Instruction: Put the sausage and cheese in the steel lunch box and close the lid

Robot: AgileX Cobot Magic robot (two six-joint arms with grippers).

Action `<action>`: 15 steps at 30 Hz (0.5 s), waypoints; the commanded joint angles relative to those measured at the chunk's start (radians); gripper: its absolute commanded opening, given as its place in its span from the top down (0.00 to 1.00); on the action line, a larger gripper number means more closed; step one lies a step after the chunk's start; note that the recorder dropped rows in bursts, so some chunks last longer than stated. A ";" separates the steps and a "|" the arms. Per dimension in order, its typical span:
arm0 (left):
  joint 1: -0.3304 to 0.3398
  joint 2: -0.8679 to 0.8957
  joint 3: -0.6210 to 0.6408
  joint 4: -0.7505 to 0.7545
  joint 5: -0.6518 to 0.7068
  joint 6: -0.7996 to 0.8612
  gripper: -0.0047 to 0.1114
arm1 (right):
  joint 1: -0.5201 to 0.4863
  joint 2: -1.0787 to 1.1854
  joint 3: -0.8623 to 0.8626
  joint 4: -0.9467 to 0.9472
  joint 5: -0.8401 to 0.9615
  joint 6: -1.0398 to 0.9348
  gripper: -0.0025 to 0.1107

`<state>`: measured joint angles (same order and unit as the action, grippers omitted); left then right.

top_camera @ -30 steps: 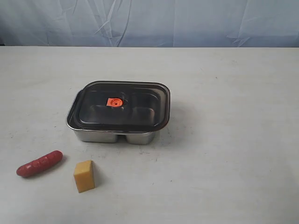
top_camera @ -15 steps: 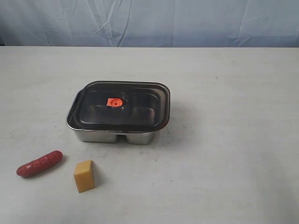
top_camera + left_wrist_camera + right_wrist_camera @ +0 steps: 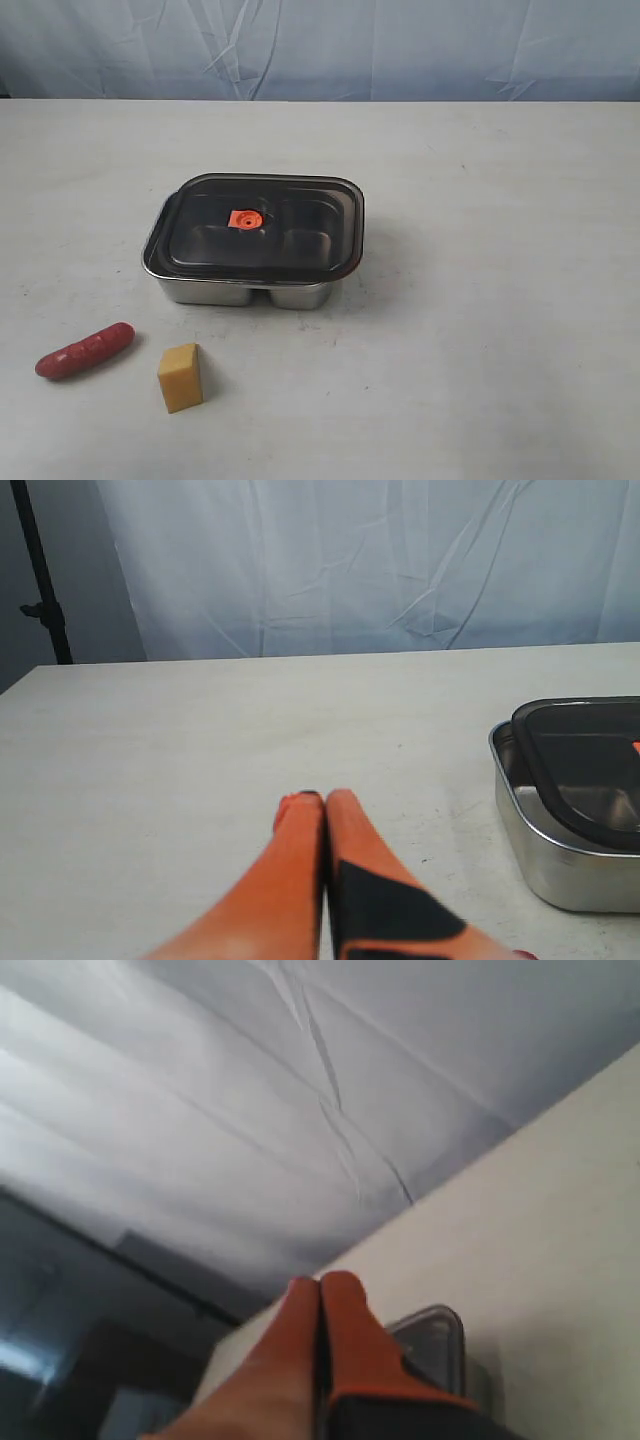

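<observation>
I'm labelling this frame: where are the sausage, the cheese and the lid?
sausage (image 3: 85, 350), exterior view, middle of its length.
cheese (image 3: 181, 382), exterior view, its front face.
lid (image 3: 305, 208), exterior view, right half of its dark top.

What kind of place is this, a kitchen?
Probably a robot test studio, not a kitchen. A wrinkled pale cloth hangs behind a plain white table, a black stand rises beside it, and a steel lunch box, sausage and cheese lie on the table.

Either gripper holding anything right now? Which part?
Nothing is held. The left gripper and right gripper are both shut, empty; the sausage and cheese lie on the table, the lid sits on the steel lunch box.
</observation>
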<state>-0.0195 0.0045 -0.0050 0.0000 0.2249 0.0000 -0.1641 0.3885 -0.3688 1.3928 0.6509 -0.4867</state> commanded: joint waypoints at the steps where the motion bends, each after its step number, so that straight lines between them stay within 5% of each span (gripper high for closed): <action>1: -0.007 -0.004 0.005 0.006 -0.009 0.000 0.96 | -0.002 0.514 -0.219 -0.044 0.295 -0.297 0.98; 5: -0.007 -0.004 0.005 0.006 -0.009 0.000 0.96 | 0.011 1.069 -0.438 -0.023 0.570 -0.575 0.94; 11: -0.007 -0.004 0.005 0.006 -0.009 0.000 0.96 | 0.153 1.544 -0.536 0.090 0.570 -0.784 0.45; 15: -0.007 -0.004 0.005 0.006 -0.009 0.000 0.96 | 0.226 1.681 -0.560 0.190 0.570 -0.847 0.47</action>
<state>-0.0195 0.0045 -0.0050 0.0000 0.2249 0.0000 0.0219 1.9951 -0.9100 1.5067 1.2024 -1.2721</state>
